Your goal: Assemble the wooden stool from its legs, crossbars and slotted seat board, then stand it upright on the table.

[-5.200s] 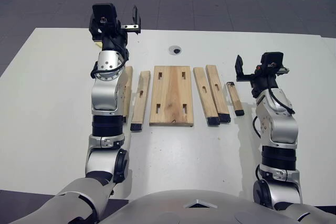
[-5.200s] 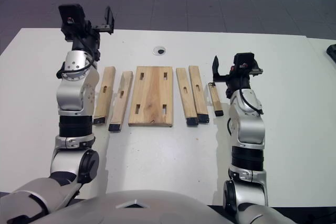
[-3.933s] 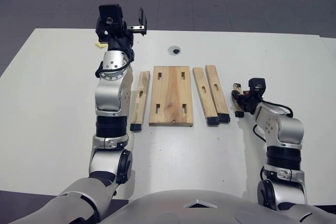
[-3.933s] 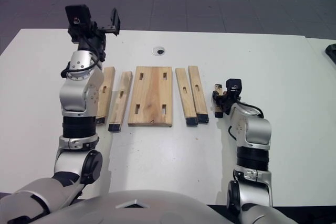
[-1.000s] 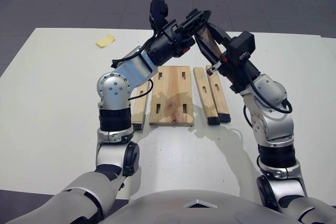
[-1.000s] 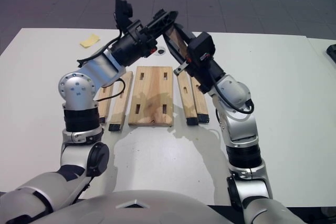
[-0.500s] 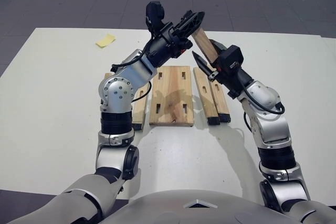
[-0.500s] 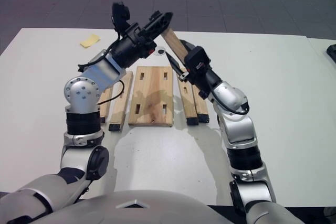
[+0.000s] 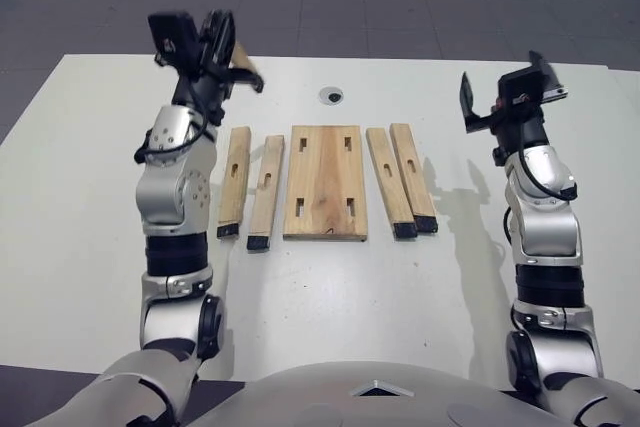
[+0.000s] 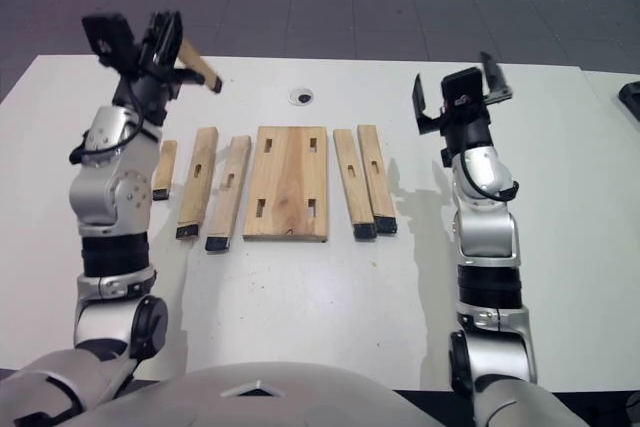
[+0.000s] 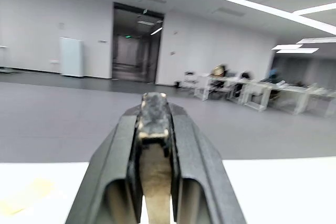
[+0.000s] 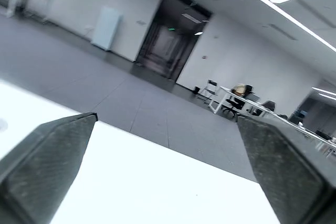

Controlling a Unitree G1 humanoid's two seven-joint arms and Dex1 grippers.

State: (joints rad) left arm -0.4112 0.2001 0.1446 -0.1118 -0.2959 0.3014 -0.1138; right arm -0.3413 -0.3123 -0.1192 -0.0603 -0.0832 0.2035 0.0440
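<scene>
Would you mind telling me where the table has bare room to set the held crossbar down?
Bare: the near strip of table in front of the seat board, and the patch to the right of the rightmost leg. Crowded: the row of legs flanking the board.

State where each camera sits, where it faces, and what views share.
Left eye view: head, facing down at table and seat board; left tool, right tool show.
Right eye view: beside it, same scene.
Left wrist view: faces the hall doorway; left tool grips crossbar.
Right wrist view: faces the same doorway; right tool open.
</scene>
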